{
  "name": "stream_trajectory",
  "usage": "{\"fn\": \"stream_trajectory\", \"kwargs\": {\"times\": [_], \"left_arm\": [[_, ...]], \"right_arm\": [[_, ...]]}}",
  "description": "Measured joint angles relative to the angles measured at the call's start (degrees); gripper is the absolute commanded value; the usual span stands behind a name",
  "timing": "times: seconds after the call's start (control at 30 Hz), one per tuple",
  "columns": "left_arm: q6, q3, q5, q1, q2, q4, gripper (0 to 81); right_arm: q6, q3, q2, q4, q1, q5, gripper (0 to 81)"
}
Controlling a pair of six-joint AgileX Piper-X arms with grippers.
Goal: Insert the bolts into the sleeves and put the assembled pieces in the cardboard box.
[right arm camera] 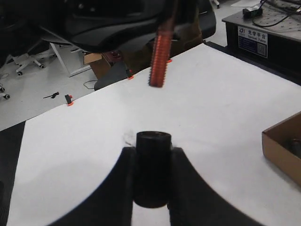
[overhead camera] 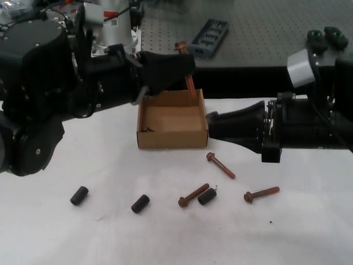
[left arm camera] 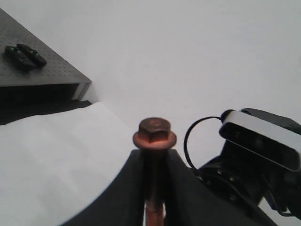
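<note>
Left hand [left arm camera: 154, 156] pinches a bolt [left arm camera: 154, 134], head up, thread end down, above the far side of the cardboard box [overhead camera: 172, 144]. Right hand [right arm camera: 153, 151], just right of the box, squeezes a sleeve [right arm camera: 153, 172]; its open hole faces the bolt's tip, with a gap between

Open cardboard box [overhead camera: 172, 144] ctr frame; copper bolt [overhead camera: 190, 83] hangs head-up, sl. tilted, over its back rim. Gripped blk sleeve [right arm camera: 153, 165], bore open, apart from bolt's threaded tip. Lower frame, lying flat: 3 loose bolts [overhead camera: 220, 164] [overhead camera: 193, 195] [overhead camera: 261, 194], 3 loose sleeves [overhead camera: 79, 195] [overhead camera: 140, 203] [overhead camera: 207, 196].
</note>
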Motion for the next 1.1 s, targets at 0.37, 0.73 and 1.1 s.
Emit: {"fn": "stream_trajectory", "kwargs": {"times": [0.37, 0.73, 1.1], "left_arm": [[1.1, 0.0, 5.9, 0.0, 0.0, 0.0, 0.0], [1.5, 0.0, 5.9, 0.0, 0.0, 0.0, 0.0], [2.1, 0.0, 4.4, 0.0, 0.0, 2.9, 0.0]], "right_arm": [[6.1, 0.0, 4.4, -8.5, 0.4, -1.7, 4.0], [6.9, 0.0, 4.4, -8.9, 2.8, -3.3, 4.0], [7.2, 0.0, 3.7, -8.9, 3.0, -3.6, 4.0]]}}
